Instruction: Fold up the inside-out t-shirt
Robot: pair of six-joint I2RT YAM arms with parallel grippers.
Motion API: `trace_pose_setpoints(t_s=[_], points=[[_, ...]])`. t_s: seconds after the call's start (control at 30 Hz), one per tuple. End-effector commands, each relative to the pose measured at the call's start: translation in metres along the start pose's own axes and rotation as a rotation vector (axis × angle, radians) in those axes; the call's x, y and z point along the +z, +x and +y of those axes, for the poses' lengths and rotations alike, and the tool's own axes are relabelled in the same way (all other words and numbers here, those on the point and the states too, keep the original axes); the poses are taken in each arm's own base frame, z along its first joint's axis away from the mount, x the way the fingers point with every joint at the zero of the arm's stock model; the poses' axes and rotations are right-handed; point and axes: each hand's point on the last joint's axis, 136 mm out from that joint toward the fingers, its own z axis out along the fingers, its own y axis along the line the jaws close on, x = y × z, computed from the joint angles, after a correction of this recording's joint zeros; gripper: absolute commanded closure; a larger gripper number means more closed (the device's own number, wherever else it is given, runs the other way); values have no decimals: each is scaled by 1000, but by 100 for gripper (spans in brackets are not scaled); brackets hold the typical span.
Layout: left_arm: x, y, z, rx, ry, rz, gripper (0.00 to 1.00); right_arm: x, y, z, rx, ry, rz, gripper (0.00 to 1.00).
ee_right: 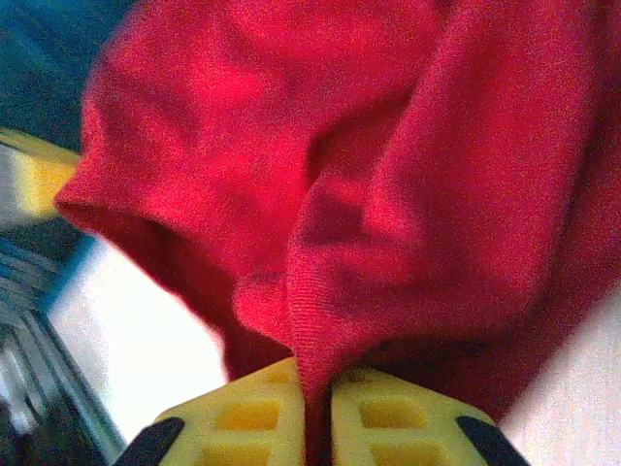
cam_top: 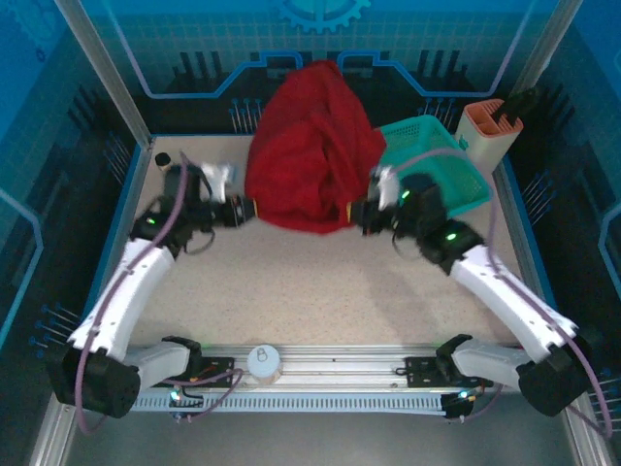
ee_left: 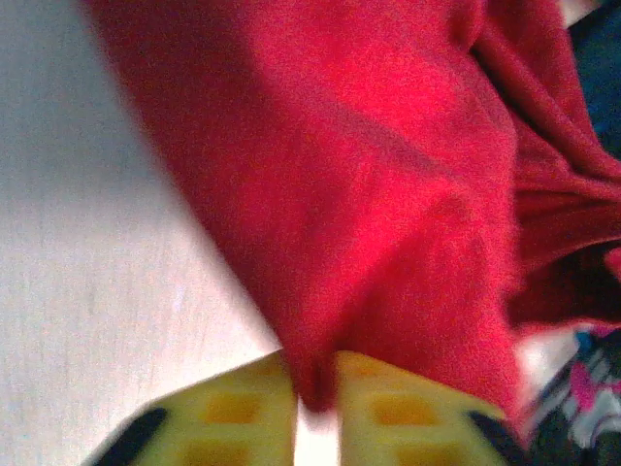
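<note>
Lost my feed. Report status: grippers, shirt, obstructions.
Copy: left gripper shut on t-shirt; right gripper shut on it too. Cloth bunched between them, not yet folded. Watch teal basket close by right gripper.

The dark red t-shirt rises in a bunched, crumpled mass over the far half of the bench. Deep folds run up to a peak, and its lower corners are drawn out left and right.

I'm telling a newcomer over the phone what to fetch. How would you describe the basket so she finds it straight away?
Look to the far right corner of the speckled table. There, just right of the bunched red t-shirt, sits the basket. It is teal with open mesh walls, unlike the solid peach-and-white holder beside it.
</note>
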Motion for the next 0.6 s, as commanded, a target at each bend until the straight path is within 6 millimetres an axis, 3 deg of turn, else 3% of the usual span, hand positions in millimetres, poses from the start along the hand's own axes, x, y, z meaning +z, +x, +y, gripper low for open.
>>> trace_pose_setpoints(t_s=[0.0,0.03,0.1,0.23,0.37,0.43,0.57], points=[[11,32,15,-70,31,1,65,10,83,-40,112,133,170,77],[17,46,21,-101,31,34,56,8,96,-49,118,167,202,73],[21,67,30,-138,25,79,47,3,111,-52,91,191,263,66],[15,85,21,-127,40,86,40,-8,118,-41,-80,271,348,54],[24,88,8,-4,-17,77,31,3,105,-26,-225,336,339,43],[36,86,6,37,-45,96,30,15,84,-20,-231,377,286,42],[67,78,18,120,-153,154,28,39,68,-25,-255,507,225,34]])
